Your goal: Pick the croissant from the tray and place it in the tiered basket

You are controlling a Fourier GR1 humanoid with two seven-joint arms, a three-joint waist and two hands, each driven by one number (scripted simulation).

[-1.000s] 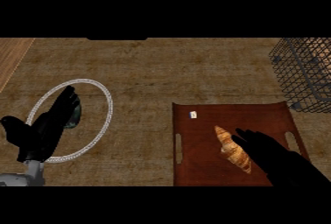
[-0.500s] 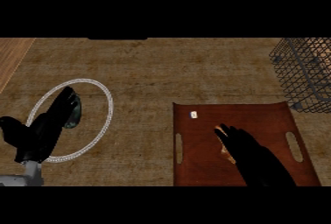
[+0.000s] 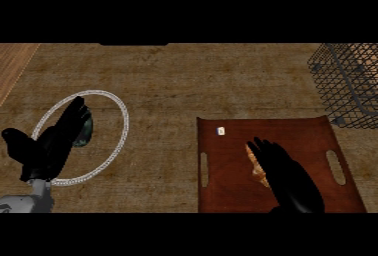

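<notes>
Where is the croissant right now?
In the head view, the croissant lies on the brown tray at lower right, mostly hidden under the right hand, with the wire basket farther up right.

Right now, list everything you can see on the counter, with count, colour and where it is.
counter: one, brown, fills the view
tray: one, reddish-brown, lower right
croissant: one, golden, on the tray, mostly hidden by the right robot hand
small object: one, white, tray's upper left corner
tiered basket: one, dark wire, upper right
plate: one, pale rim, left
left robot hand: black, open, over the plate
right robot hand: black, open, over the croissant
</notes>
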